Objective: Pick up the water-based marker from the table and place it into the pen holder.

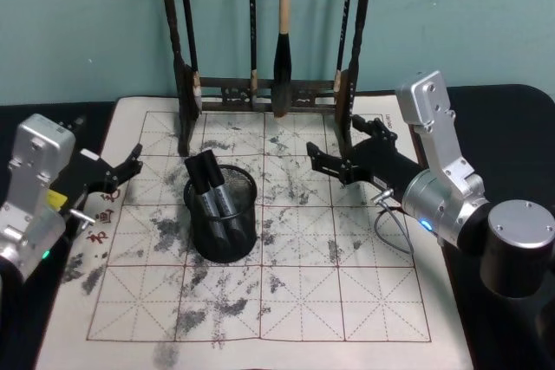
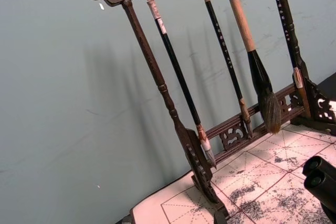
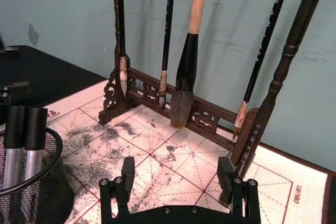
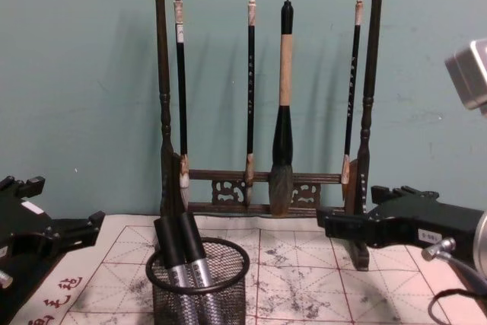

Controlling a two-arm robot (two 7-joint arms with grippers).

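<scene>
**Markers stand in the mesh holder, both grippers empty**

The pen holder [image 1: 222,218], a round black wire-mesh cup, stands on the ink-stained grid practice mat [image 1: 286,301], a little toward 9 o'clock of the mat's centre in the head view. Two water-based markers [image 1: 212,186] with black caps and silver barrels stand inside it side by side, caps up, leaning toward 11 o'clock and rising above the rim. From the chest view they sit at the holder's 9 o'clock side, touching each other.

The left gripper [image 1: 133,162] hovers at 9 o'clock of the holder, near the mat's edge, fingers spread and holding nothing. It is clear of the holder. The right gripper [image 1: 329,159] hovers at 2 o'clock of the holder, above the mat and just in front of the rack's right foot, fingers also spread and empty. In the right wrist view its two fingertips [image 3: 127,169] stand well apart, with bare mat between them.

Behind the holder, at 12 o'clock, a dark wooden brush rack [image 4: 262,81] stands at the mat's far edge with four calligraphy brushes [image 4: 283,104] hanging from its top bar. The dark surface [image 1: 512,119] shows beyond the mat on both sides.
</scene>
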